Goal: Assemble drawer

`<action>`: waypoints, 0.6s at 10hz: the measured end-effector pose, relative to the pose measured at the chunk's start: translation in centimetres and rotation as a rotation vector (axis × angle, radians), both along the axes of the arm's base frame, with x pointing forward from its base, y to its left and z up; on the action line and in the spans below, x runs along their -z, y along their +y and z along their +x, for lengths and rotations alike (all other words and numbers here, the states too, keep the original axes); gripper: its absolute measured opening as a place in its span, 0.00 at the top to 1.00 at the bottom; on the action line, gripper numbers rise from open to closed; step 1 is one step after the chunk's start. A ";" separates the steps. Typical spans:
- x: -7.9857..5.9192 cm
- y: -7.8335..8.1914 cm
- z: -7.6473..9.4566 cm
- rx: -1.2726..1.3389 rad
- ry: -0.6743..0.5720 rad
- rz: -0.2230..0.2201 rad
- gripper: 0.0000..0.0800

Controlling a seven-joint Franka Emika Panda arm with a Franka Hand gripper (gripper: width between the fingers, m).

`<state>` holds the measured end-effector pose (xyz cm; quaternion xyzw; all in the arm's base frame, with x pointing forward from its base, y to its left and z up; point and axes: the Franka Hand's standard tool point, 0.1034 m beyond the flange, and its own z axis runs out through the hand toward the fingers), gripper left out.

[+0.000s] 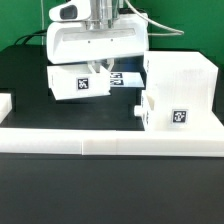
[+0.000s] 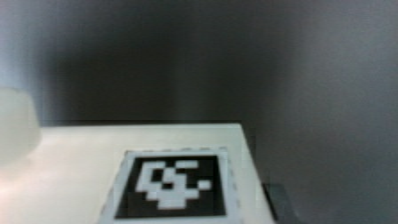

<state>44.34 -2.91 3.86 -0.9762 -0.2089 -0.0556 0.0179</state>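
Observation:
A small white drawer tray (image 1: 80, 82) with a black-and-white tag on its face sits slightly tilted left of centre, right under the arm's white hand. My gripper (image 1: 101, 70) reaches down onto the tray's top edge and looks shut on it. The wrist view shows this tray's tagged face (image 2: 175, 185) very close; the fingertips are not clear there. The tall white case (image 1: 183, 78) stands at the exterior view's right. The second tag is on the case's front.
The marker board (image 1: 126, 78) lies on the black table behind the held tray. A long low white rail (image 1: 110, 142) runs across the table's middle, and another rail piece (image 1: 5, 103) is at the exterior view's left. A blurred white shape (image 2: 15, 125) shows in the wrist view.

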 end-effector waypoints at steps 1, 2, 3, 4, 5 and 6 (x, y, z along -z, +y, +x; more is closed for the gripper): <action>0.4 -0.4 -0.2 -0.146 -0.009 -0.019 0.95; 0.2 -0.3 0.3 -0.260 0.000 -0.027 0.95; -0.3 -0.1 1.5 -0.382 -0.001 -0.041 0.95; -0.7 -0.3 2.3 -0.480 -0.001 -0.051 0.95; -1.0 -0.6 2.8 -0.595 0.017 -0.060 0.95; -1.3 -0.7 3.5 -0.693 0.017 -0.075 0.95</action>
